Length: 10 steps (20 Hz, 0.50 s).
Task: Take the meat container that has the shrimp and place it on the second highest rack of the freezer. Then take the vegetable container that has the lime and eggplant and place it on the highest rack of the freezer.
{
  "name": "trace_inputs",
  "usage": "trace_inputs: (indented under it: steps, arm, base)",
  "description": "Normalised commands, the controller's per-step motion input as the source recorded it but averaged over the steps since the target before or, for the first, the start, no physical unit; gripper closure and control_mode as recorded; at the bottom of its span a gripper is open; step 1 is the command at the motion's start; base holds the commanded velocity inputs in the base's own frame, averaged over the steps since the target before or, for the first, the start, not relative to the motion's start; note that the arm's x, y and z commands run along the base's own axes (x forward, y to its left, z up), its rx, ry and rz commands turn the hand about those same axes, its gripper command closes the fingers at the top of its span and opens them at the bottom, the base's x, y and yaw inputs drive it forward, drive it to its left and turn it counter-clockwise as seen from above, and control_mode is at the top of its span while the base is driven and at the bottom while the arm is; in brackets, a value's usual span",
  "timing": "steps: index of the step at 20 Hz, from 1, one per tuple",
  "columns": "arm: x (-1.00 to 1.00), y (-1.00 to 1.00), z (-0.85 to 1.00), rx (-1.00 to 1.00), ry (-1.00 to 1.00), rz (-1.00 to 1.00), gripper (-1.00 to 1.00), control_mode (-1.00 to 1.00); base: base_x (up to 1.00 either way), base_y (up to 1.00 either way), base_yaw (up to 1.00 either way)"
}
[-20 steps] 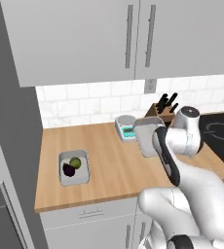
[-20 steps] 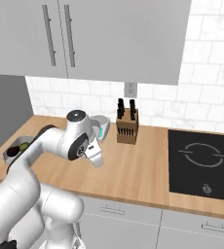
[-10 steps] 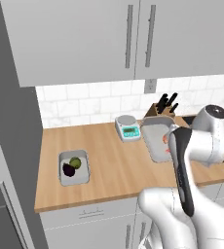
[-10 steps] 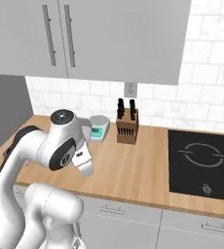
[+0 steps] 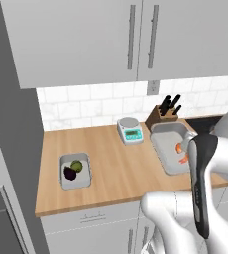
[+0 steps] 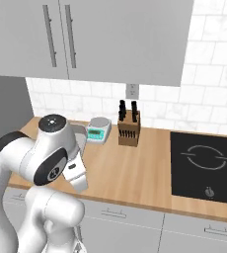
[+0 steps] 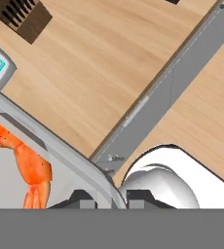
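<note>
The jaws are clenched on the rim of the meat container: in the hand view the two dark finger tips sit on either side of the pale grey wall at the bottom of the picture. Inside the tray, just beside the grip, lies the orange shrimp.

In the left base view the same container shows over the right part of the wooden tabletop, partly hidden by the white arm, with the shrimp at its right side. Whether it rests on the wood or is lifted clear cannot be told.

Just to its far left stands a small kitchen scale, and behind it, against the tiled wall, a knife block.

Well apart, at the near left of the tabletop, sits the vegetable container with the lime and the eggplant touching inside it. The grey freezer rises at the left edge.

In the right base view a black cooktop lies at the right.
</note>
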Motion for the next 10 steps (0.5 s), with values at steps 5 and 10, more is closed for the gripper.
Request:
trace_inputs:
  steps: [5,10]
  arm:
    - [-0.22,0.0,0.0,0.0,0.0,0.0,1.0,-1.0]
    - [-0.12,0.06,0.0,0.0,0.0,0.0,1.0,1.0]
  base:
    - [0.0,0.0,0.0]
    - [-0.17,0.12,0.0]
